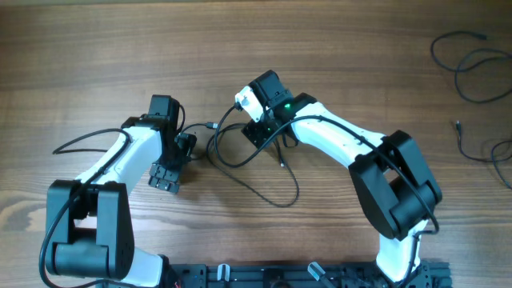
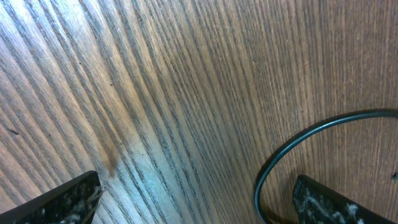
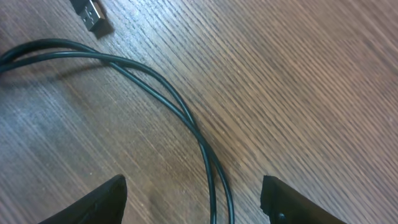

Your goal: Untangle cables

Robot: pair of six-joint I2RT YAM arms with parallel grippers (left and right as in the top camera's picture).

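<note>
2 hands work near the middle of the wooden tabletop, with a looped cable lying between and below them. The left hand sits just left of this cable; in its wrist view the left hand has its fingers spread wide apart, gripping nothing, and a curve of the looped cable lies on the wood between them, close to the right-side finger. The right hand hangs over the upper part of the loop. In its own view the right hand is also spread apart and empty, with 2 strands of the looped cable running side by side down between the fingers. A USB plug lies flat just beyond the strands. Well apart, a coiled cable lies at the far right corner, and 1 more cable trails along the right edge.
</note>
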